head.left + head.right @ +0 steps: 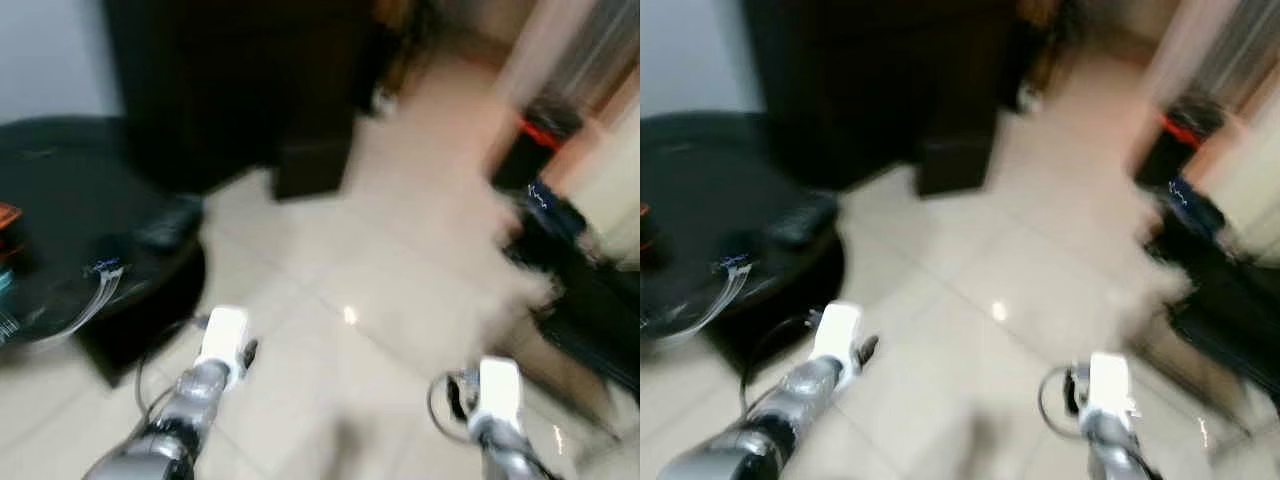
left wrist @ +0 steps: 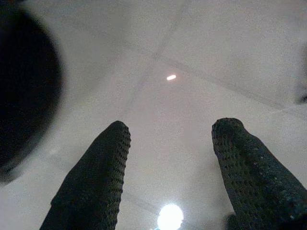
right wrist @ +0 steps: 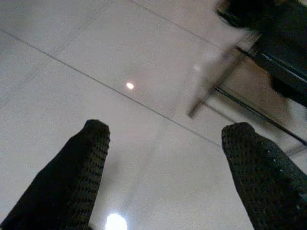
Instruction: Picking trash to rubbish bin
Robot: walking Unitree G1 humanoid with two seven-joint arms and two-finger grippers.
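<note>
Left gripper [image 2: 168, 163] — fingers spread, nothing between them, held over pale floor tiles [image 1: 400, 290]. Right gripper [image 3: 165, 167] — fingers likewise apart and empty, above the same tiles. Near left: round black table [image 1: 60, 230] carrying a dark remote [image 1: 170, 225] and a white cable [image 1: 95, 295]. Far right: black bin with a red band [image 1: 540, 140], blurred. Trash — cannot be made out.
</note>
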